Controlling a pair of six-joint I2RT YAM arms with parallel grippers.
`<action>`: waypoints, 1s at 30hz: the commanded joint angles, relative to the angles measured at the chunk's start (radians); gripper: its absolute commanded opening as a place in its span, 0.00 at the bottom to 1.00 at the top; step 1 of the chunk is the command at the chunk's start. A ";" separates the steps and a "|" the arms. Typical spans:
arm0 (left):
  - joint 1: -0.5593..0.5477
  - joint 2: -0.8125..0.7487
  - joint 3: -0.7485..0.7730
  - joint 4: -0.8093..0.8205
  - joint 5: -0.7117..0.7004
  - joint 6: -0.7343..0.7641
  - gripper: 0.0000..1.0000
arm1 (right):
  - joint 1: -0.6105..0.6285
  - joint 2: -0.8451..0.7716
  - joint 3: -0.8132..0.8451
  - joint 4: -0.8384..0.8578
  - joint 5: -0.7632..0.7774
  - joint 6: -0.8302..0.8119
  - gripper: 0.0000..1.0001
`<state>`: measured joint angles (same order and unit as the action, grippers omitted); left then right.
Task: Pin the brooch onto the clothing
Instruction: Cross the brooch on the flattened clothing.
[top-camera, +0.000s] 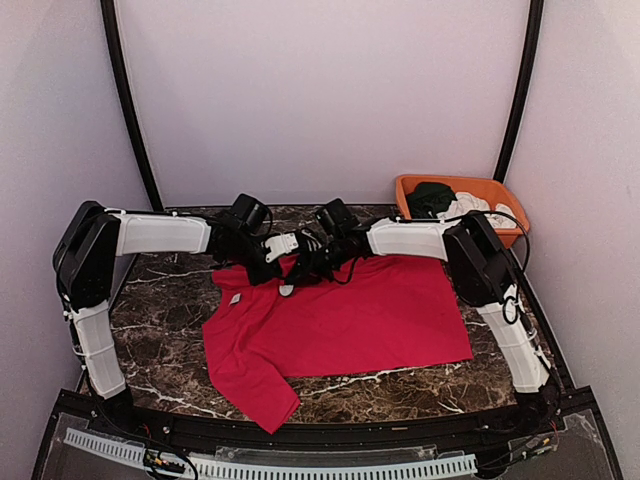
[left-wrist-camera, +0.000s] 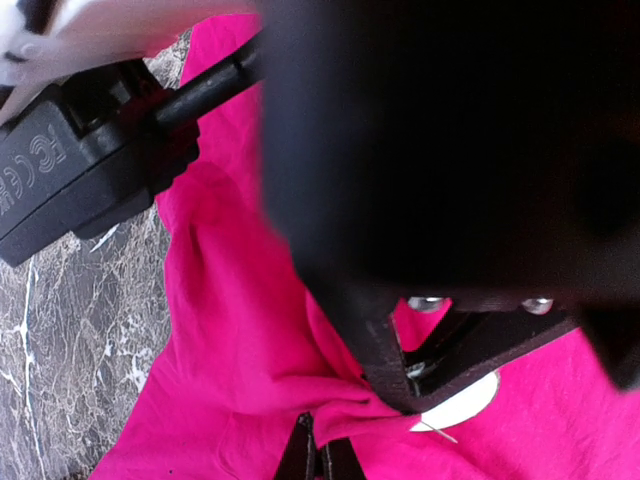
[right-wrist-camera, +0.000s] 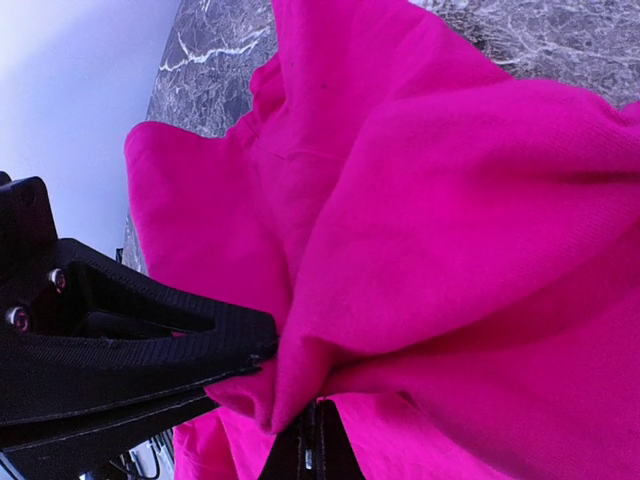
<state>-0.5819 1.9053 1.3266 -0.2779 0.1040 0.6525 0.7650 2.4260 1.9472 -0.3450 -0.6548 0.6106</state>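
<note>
Dark marble table (top-camera: 400, 385) with pale walls around it; an orange bin (top-camera: 405, 190) at the far right corner holds green and white cloth. The red shirt (top-camera: 360, 320) lies spread across the middle of the table, 1 sleeve reaching toward the near edge. Both arms meet over the shirt's far edge. The left gripper (left-wrist-camera: 320, 455) has its fingers together, pinching a fold of the shirt that bunches up at the tips. The right gripper (right-wrist-camera: 312, 445) is likewise closed on a raised fold, with cloth draped around its tips. The 2 grippers sit just beside each other. The brooch (left-wrist-camera: 465, 405), a white disc with a thin pin, rests on the shirt at the right gripper's tip, partly hidden by it; whether it is gripped I cannot tell.
</note>
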 joint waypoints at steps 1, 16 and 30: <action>0.004 0.030 0.028 -0.011 -0.067 -0.025 0.01 | 0.023 -0.088 -0.032 0.082 -0.080 -0.021 0.00; 0.004 0.024 0.100 -0.138 0.022 -0.208 0.19 | -0.033 -0.132 -0.227 0.340 -0.221 0.120 0.00; 0.004 -0.158 0.057 -0.131 -0.106 -0.390 0.50 | -0.043 -0.137 -0.299 0.479 -0.291 0.193 0.00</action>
<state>-0.5842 1.8633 1.4094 -0.4149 0.0700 0.3382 0.7246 2.3318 1.6752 0.0437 -0.8906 0.7681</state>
